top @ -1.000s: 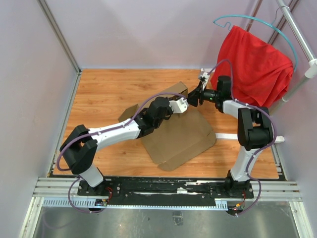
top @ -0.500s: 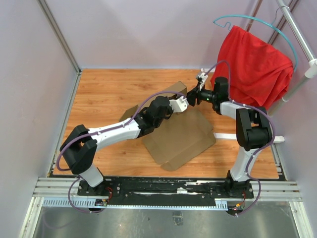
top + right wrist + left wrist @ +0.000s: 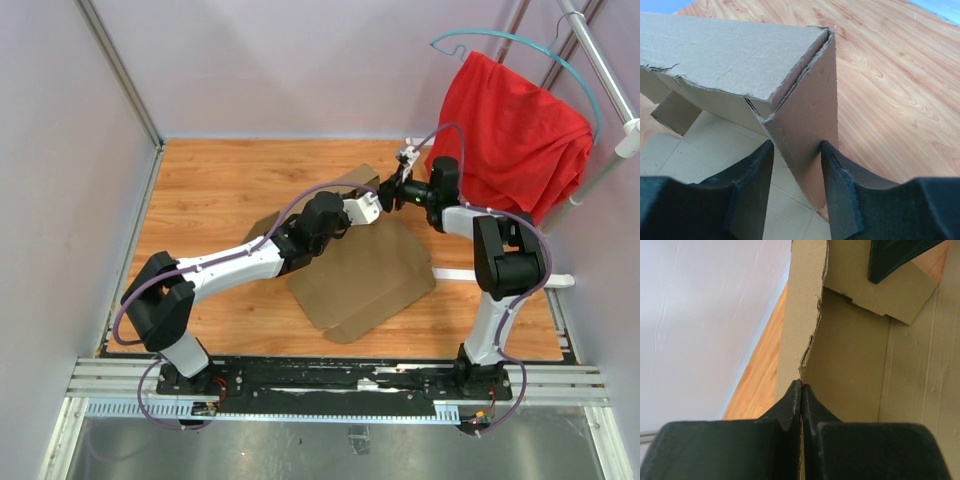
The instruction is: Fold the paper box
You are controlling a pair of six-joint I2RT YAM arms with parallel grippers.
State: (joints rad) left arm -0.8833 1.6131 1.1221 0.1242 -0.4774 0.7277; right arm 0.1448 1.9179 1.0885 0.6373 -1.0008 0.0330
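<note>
The paper box (image 3: 372,275) is plain brown cardboard, mostly flat on the wooden table, with its far wall raised. My left gripper (image 3: 366,209) is shut on the thin edge of that raised wall, seen in the left wrist view (image 3: 801,382) with the box's inside (image 3: 850,360) beyond it. My right gripper (image 3: 389,194) is open at the wall's right corner. In the right wrist view (image 3: 796,147) its jaws stand on either side of an upright side flap (image 3: 810,115), with a gap at the left finger (image 3: 752,175).
A red cloth (image 3: 515,130) hangs on a blue hanger from a rack at the back right, close behind the right arm. Purple walls enclose the table on the left and back. A white strip (image 3: 455,274) lies right of the box.
My right gripper has closed a little at the raised wall's corner and around the side flap. The left gripper has kept its hold and shifted only slightly.
</note>
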